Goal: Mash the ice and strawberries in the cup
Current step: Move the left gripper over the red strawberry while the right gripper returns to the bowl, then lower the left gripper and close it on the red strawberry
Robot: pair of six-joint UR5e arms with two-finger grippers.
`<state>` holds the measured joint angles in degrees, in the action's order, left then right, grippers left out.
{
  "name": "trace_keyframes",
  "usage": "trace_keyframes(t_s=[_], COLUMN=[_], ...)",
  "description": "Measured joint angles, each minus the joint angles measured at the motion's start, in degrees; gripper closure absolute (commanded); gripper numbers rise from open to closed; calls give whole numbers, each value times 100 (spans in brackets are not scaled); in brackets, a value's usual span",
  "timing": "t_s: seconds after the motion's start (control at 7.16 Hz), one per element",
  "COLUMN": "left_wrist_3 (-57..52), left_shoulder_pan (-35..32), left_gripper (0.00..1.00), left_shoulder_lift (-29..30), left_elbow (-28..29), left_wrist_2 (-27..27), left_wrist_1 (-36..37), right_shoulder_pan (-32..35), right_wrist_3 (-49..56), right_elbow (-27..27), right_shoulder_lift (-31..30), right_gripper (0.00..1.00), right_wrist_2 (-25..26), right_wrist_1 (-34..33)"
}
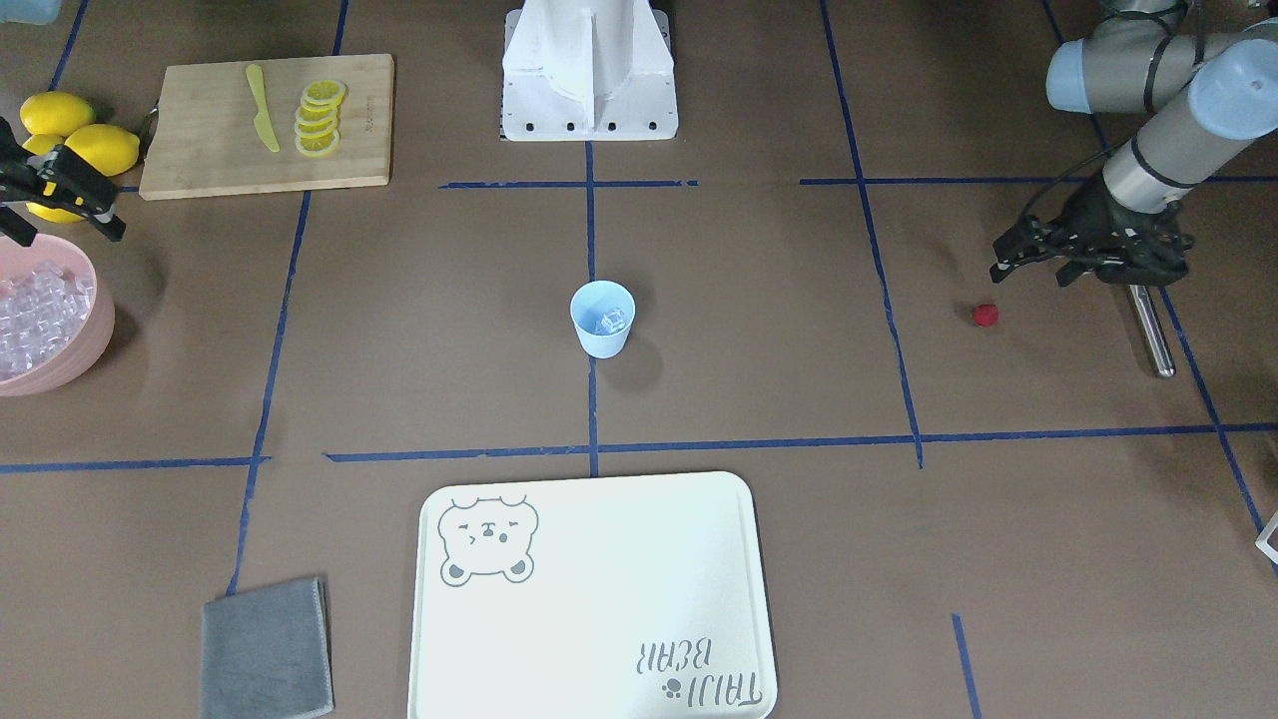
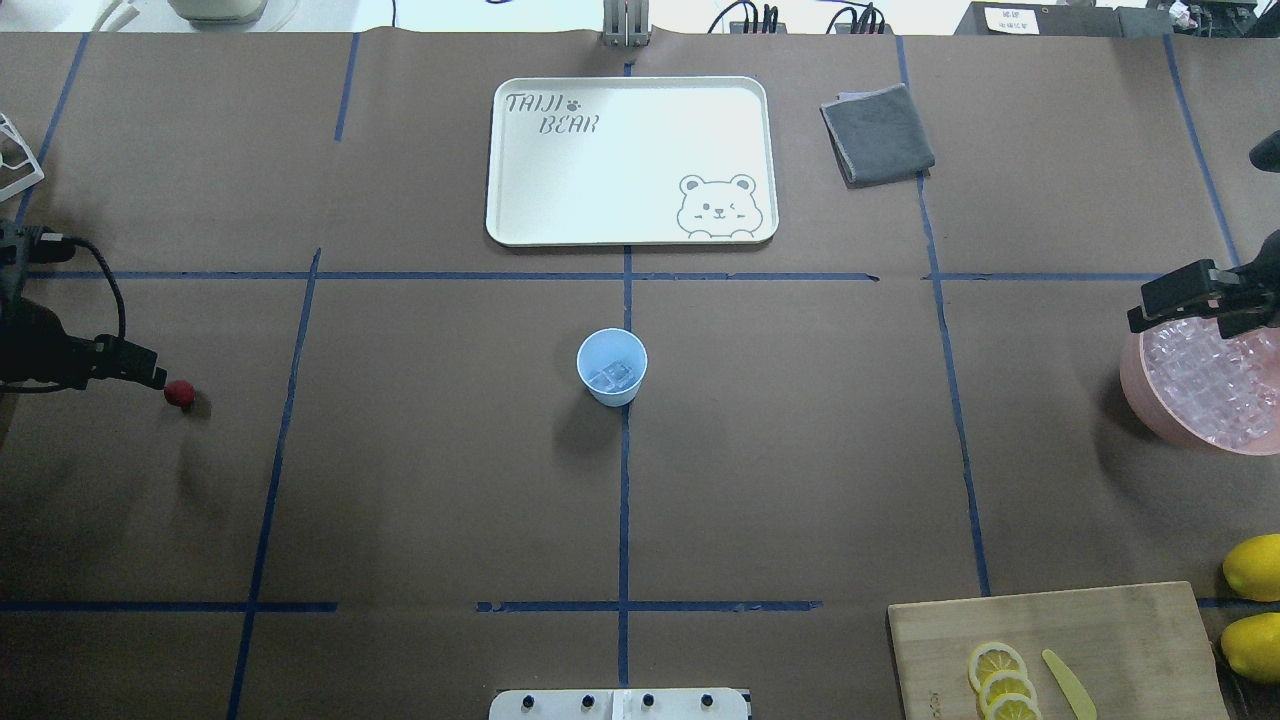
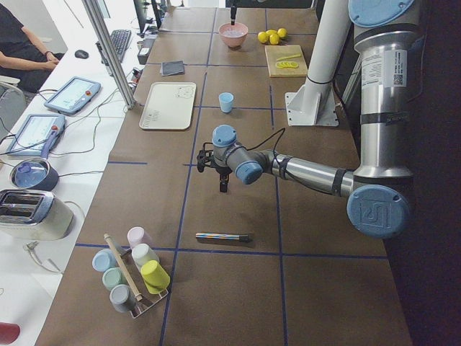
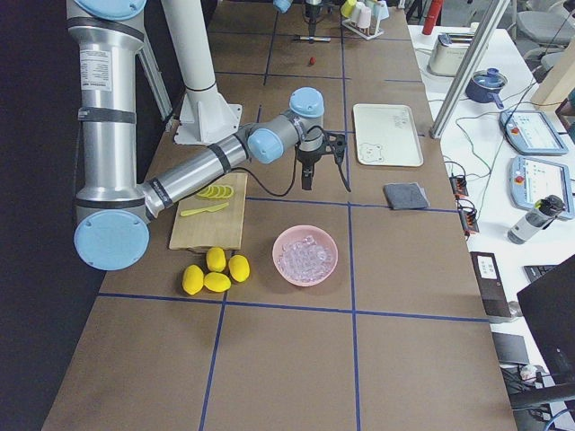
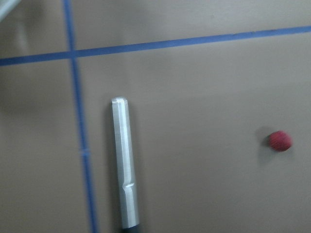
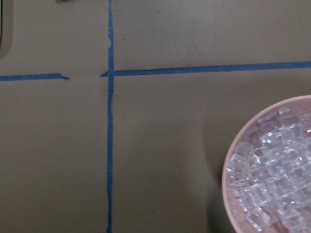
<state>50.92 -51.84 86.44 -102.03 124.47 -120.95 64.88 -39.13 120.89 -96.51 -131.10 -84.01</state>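
Observation:
The pale blue cup (image 1: 602, 322) stands upright at the table's centre, with a few clear ice cubes (image 2: 613, 376) inside. More ice (image 6: 272, 174) fills a pink bowl (image 2: 1135, 395). One small red raspberry (image 1: 985, 316) lies on the table, and the left wrist view shows it too (image 5: 280, 140). My left gripper (image 1: 1028, 272) hovers just beside and above the raspberry; it looks open and holds nothing. At the bowl's edge my right gripper (image 1: 65, 235) hangs with its fingers spread and empty.
A metal rod (image 1: 1150, 330) lies on the table under my left arm. A cutting board (image 1: 200, 150) carries lemon slices (image 1: 319, 118) and a yellow knife (image 1: 262, 108). Whole lemons (image 1: 100, 148), a white tray (image 1: 699, 559) and a grey cloth (image 1: 268, 649) are also on the table.

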Motion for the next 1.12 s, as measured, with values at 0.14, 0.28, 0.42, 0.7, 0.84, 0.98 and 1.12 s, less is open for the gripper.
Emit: trace_keyframes(t_s=[0.14,0.28,0.42,0.7,0.84,0.98,1.12], left_wrist_3=[57,76,79,83,86,88,87], left_shoulder_pan=[185,300,361,430,449,468,492], left_gripper=[0,0,0,0,0,0,0], left_shoulder_lift=[87,188,299,380,393,396,398], left_elbow=[92,221,358,545,586,604,613], left_wrist_2=[-231,-334,-389,-502,-525,-533,-538], left_wrist_1=[-1,-4,-10,-18,-22,-24,-25], right_shoulder_pan=[113,166,188,198,208,215,216], right_wrist_3=[291,408,449,466,467,468,468], right_elbow=[-24,-33,-35,-28,-27,-26,-30], right_shoulder_lift=[-137,-191,-210,-221,-221,-220,-219], right_gripper=[1,1,1,1,1,1,1], right_wrist_2=[-17,-20,-21,-21,-23,-25,-23], right_wrist_1=[-1,-1,-1,-1,-1,-1,-1])
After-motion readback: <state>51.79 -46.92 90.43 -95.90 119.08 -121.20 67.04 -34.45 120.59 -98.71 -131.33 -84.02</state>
